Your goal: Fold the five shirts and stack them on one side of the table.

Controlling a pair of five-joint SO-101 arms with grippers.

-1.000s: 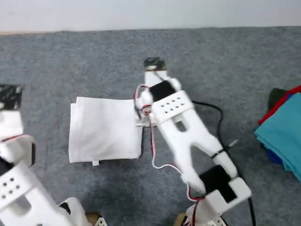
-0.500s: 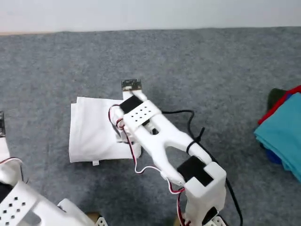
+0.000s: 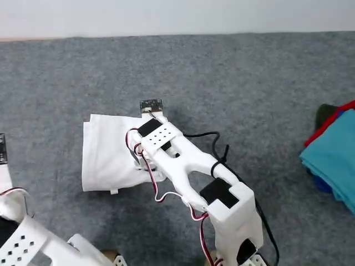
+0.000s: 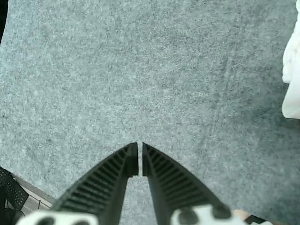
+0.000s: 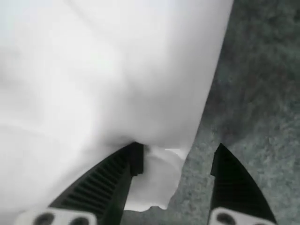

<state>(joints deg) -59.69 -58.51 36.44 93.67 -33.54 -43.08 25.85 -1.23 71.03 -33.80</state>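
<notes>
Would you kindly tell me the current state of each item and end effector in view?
white shirt: folded into a rectangle, lying on the table.
coloured shirts: piled at the table's side, teal one on top.
left end effector: shut, above bare grey table.
right end effector: open, at the white shirt's edge.

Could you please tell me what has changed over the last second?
The right arm came down at the shirt's right edge, where the right claw, open, straddles that edge. The left arm drew back toward the near left corner, left claw shut. The shirt and the pile at the right stayed put.
</notes>
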